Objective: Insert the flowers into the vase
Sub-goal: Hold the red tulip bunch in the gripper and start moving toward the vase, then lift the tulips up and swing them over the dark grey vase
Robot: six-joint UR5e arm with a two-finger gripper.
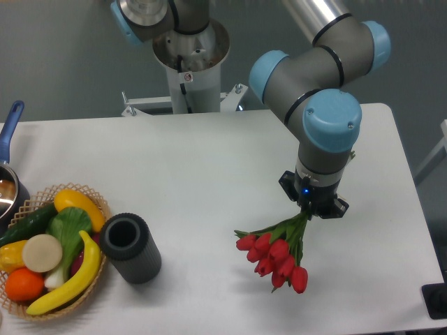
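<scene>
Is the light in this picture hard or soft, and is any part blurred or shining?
Fixed camera view: soft, even light; only a faint shadow under the red tulip bunch; a bright glare stripe on the silver arm tube; the dark grey ribbed vase looks matte; no evident blur.

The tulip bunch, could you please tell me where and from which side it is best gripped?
Grip the green stems, from above, as the end effector appears to do now. The tulip bunch narrows to a tight stem bundle there, while the red blooms fan out low toward the table and would probably crush.
</scene>
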